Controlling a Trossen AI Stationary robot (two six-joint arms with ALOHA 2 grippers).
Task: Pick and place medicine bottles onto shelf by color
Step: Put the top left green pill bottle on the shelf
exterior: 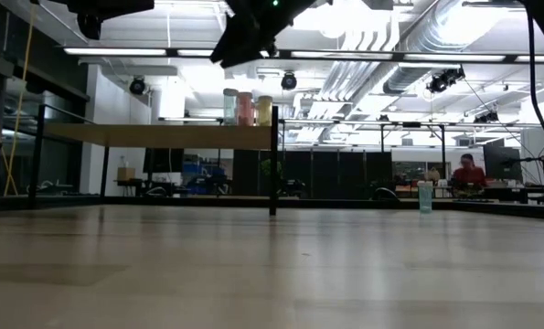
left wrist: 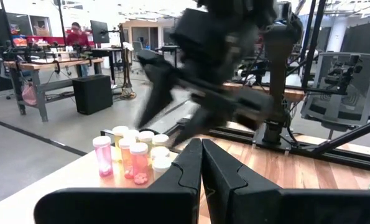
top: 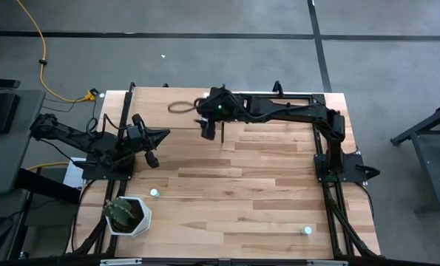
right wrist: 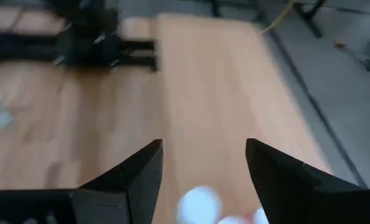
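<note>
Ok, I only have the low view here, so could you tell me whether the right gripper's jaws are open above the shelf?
Observer: Yes. The right wrist view shows the right gripper with its jaws open and white bottle caps just below them.
Operator: Thank you. I count three bottles up there; is that all?
Observer: No. The left wrist view shows a tight cluster of medicine bottles on the shelf, clearly more than three.
Operator: And where is the left arm, please?
Observer: It waits at the table's left side. The left gripper has its jaws shut and holds nothing.
</note>
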